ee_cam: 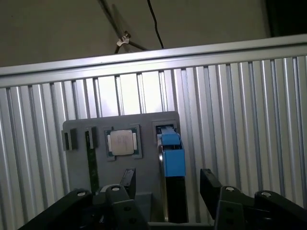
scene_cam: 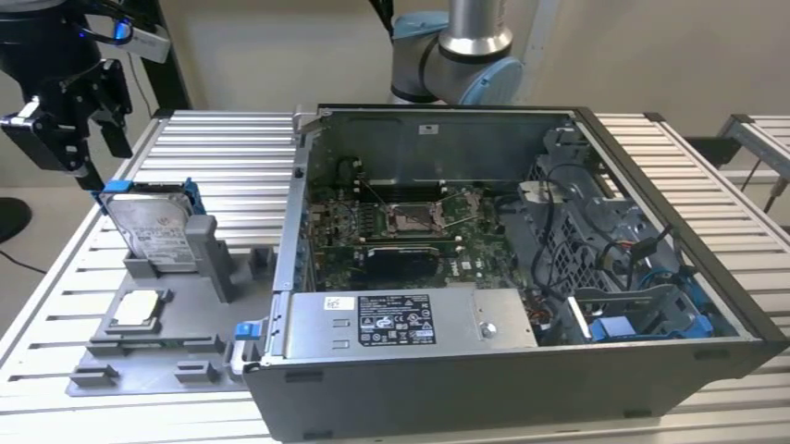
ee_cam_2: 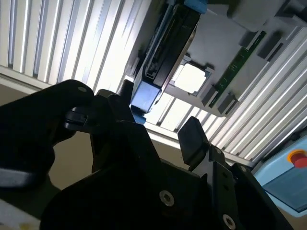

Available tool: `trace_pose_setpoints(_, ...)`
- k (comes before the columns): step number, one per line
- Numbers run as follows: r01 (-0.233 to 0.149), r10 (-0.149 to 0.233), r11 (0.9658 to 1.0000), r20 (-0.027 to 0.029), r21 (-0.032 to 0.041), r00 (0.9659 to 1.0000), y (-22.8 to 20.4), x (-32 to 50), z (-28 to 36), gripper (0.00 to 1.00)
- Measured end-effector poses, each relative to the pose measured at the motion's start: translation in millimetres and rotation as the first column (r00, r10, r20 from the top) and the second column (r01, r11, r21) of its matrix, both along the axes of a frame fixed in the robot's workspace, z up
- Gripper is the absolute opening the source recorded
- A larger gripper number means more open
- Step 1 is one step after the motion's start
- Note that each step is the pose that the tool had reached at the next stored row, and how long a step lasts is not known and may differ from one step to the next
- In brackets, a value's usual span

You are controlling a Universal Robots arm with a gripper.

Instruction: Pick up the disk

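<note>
Exterior view's left: gripper (scene_cam: 102, 159) hovers just above disk (scene_cam: 154, 227), fingers spread, grasping nothing. Disk stands on edge in slot of grey tray (scene_cam: 148, 356), square chip (scene_cam: 136, 310) lying nearby on same tray. Exterior view's right: open computer case (scene_cam: 519, 268).

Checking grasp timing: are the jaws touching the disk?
Apart. In the first wrist view the gripper straddles the disk, jaws open, with a gap showing on each side.
</note>
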State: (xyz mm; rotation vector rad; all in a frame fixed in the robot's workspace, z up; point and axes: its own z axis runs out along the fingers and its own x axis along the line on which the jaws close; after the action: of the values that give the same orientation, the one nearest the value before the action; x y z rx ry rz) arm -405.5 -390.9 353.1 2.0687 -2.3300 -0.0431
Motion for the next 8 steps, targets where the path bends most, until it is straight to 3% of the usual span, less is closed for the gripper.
trace_pose_setpoints(3, -0.001, 0.001, 1.0000, 0.0012, 0.0002, 1.0000, 0.0, 0.1, -1.9, 1.00)
trace_pose_setpoints(8, -0.006, 0.006, 1.0000, 0.0025, 0.0012, 1.0000, 0.0, -1.0, -10.5, 1.00)
